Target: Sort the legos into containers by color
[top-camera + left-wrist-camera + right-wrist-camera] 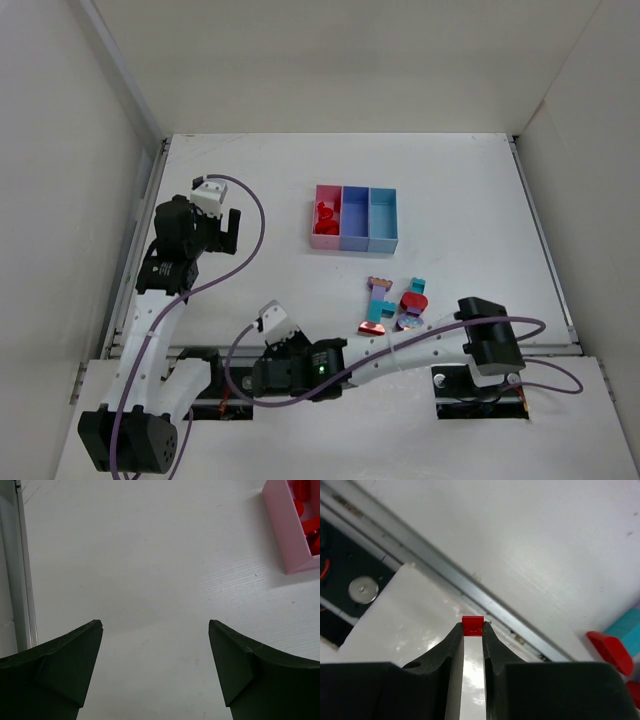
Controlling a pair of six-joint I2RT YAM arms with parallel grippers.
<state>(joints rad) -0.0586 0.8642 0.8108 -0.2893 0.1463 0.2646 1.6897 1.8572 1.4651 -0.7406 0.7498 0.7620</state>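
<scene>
The right fingers (451, 645) are pinched on a small red brick (472, 625), held over the grey metal rail (485, 600) at the tabletop's near edge. The left fingers (65, 665) stand wide apart, nothing between them, above bare white tabletop (150, 555). We see the other legos (395, 303) clumped just in front of the containers (355, 247), whose pink bin (325, 242) holds red pieces (325, 213). White panels (60, 150) wall in the tabletop.

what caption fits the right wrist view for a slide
Right gripper pinching a small red brick, metal edge rail behind.
</scene>
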